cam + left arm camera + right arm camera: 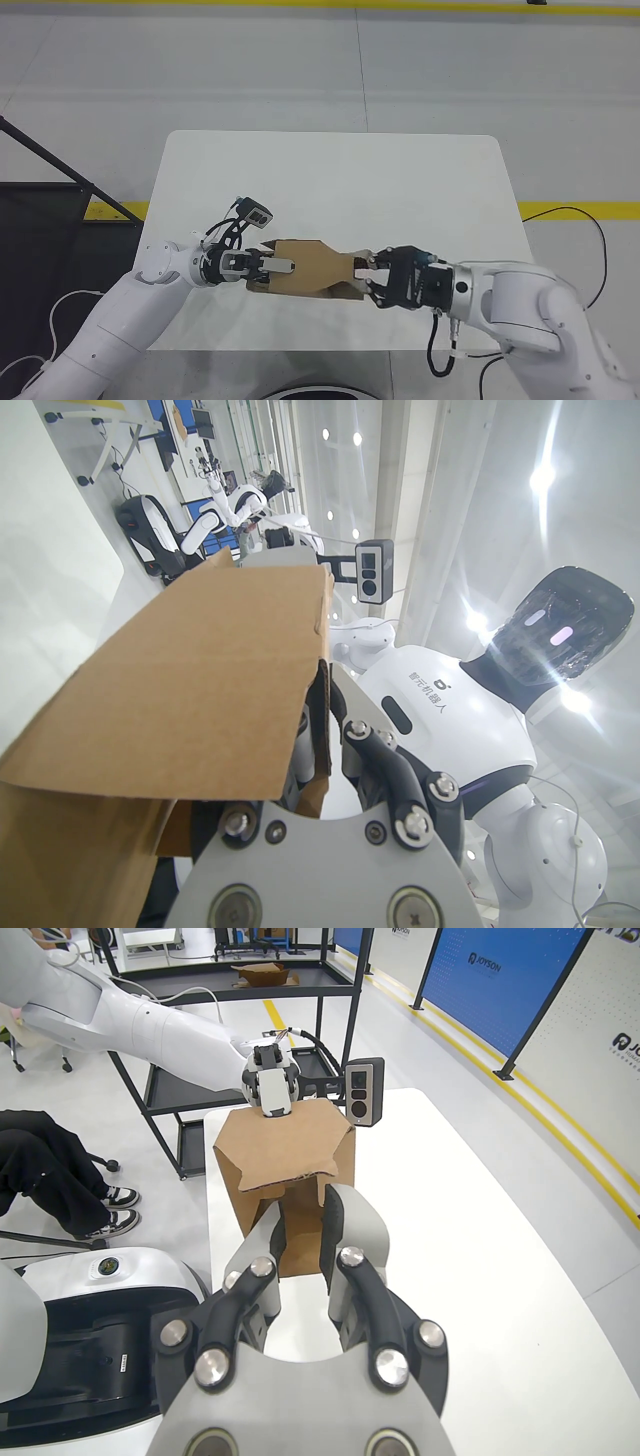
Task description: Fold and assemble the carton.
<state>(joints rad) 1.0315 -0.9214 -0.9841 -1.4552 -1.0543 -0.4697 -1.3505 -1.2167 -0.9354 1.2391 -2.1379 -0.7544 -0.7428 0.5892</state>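
Your left pincer (283, 266) is clamped on the carton (308, 270). One white finger lies flat on the upper panel; the other is out of sight behind the cardboard. The carton is brown and part-folded. It sits directly between your two pincers, held up above the white worktop (400, 180). Your right pincer (305, 1208) faces the opposite, open end. There a ragged top flap (290, 1173) juts out just beyond its tips. Its fingers (361, 1223) stand apart, with brown cardboard showing in the gap. You cannot tell whether they press on the carton. The two pincers point tip to tip along the carton.
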